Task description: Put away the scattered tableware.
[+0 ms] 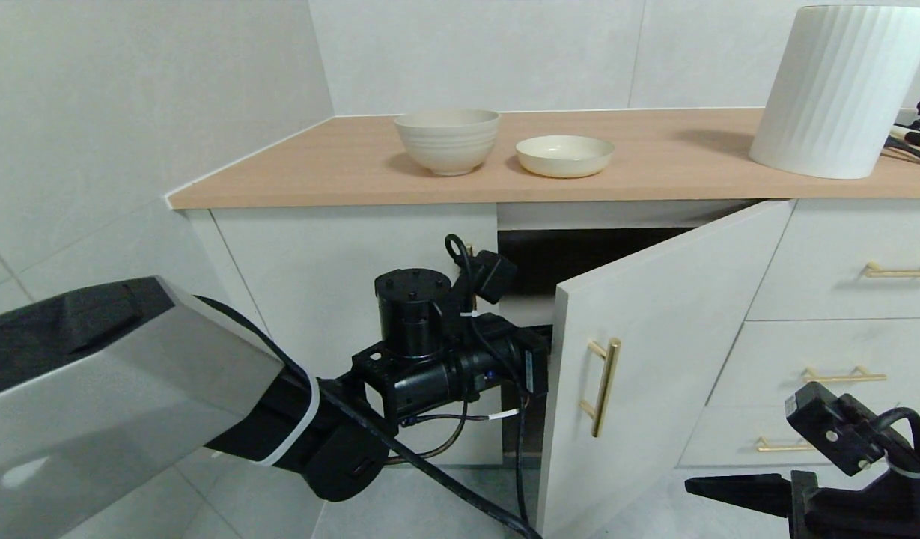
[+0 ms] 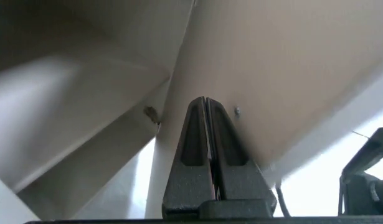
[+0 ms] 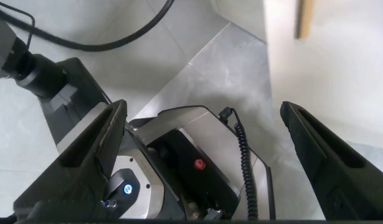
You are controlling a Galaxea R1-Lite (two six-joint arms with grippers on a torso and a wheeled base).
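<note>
Two bowls [image 1: 447, 140] wait on the counter [image 1: 340, 165]; our left gripper [image 2: 205, 102], pinched shut on nothing, probably wedges the cabinet door [image 1: 654, 337] open, right gripper [image 3: 203, 107] gaping empty.

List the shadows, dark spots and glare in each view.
Head view: the bowl, the dish and the white container throw soft shadows leftward on the countertop; the cabinet opening is near black. Left wrist view: the shut left gripper is dark against a bright strip behind it. Right wrist view: the cabinet door is glaringly pale; the open right gripper is dark.
</note>
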